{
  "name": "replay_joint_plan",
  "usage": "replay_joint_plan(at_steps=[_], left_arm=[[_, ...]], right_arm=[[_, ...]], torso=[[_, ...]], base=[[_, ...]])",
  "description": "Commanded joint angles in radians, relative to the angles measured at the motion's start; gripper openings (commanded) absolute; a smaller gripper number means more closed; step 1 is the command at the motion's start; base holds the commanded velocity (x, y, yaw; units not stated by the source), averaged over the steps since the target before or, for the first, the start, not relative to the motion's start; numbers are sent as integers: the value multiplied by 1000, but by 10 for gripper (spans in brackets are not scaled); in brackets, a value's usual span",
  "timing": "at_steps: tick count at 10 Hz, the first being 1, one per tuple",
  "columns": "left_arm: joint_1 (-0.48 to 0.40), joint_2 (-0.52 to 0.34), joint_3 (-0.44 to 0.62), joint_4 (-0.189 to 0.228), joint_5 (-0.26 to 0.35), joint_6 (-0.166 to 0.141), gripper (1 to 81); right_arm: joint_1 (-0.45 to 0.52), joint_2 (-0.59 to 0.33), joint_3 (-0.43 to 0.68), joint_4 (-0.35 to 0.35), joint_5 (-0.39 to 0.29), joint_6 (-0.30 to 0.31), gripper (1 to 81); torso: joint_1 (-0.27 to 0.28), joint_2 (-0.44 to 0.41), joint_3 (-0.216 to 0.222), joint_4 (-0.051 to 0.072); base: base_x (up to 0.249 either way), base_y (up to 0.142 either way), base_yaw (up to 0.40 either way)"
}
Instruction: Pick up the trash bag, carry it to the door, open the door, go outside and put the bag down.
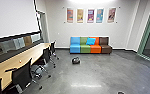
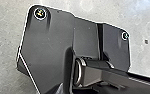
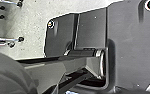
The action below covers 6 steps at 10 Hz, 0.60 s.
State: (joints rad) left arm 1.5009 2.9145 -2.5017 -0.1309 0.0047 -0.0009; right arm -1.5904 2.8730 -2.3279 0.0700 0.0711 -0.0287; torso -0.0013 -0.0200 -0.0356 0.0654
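While the floor point(image 1: 91, 75) lies open between us and the far wall, we see a dark, rounded bundle point(image 1: 76, 60) resting on it at twelve o'clock, well apart from us. We take it for the trash bag, though its knot or neck is too small to make out. It sits on our side of the multicoloured sofa point(image 1: 85, 49), which stands beyond it between twelve and one o'clock, and to its left, at ten to eleven o'clock, runs the long table point(image 1: 28, 58) with its black chairs point(image 1: 22, 72).

For us the relation that counts is the line from our grippers to that bundle: it lies far out ahead, close to our midline, so neither the left nor the right arm has a clear claim to being nearer. Its outline looks a little wider than tall, perhaps stretched from nine to three o'clock, but we cannot judge a long axis with confidence. We'd call it beyond arm's reach from here.

Whether either gripper is open or closed, we cannot tell. Closer in, towards one o'clock, a small dark object point(image 1: 121, 92) lies low ahead; we can't say what it is, and it could get under our wheels.
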Motion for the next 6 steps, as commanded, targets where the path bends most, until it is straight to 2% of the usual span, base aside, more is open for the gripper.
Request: replay_joint_plan(at_steps=[1, 6], left_arm=[[-67, -4, 7, 7, 52, 4, 811], [-67, 0, 4, 7, 51, 4, 811]], right_arm=[[57, -4, 24, 5, -53, -2, 811], [62, -7, 24, 7, -53, -2, 811]], torso=[[1, 0, 0, 0], [2, 1, 0, 0]], base=[[114, 0, 0], [146, 0, 0]])
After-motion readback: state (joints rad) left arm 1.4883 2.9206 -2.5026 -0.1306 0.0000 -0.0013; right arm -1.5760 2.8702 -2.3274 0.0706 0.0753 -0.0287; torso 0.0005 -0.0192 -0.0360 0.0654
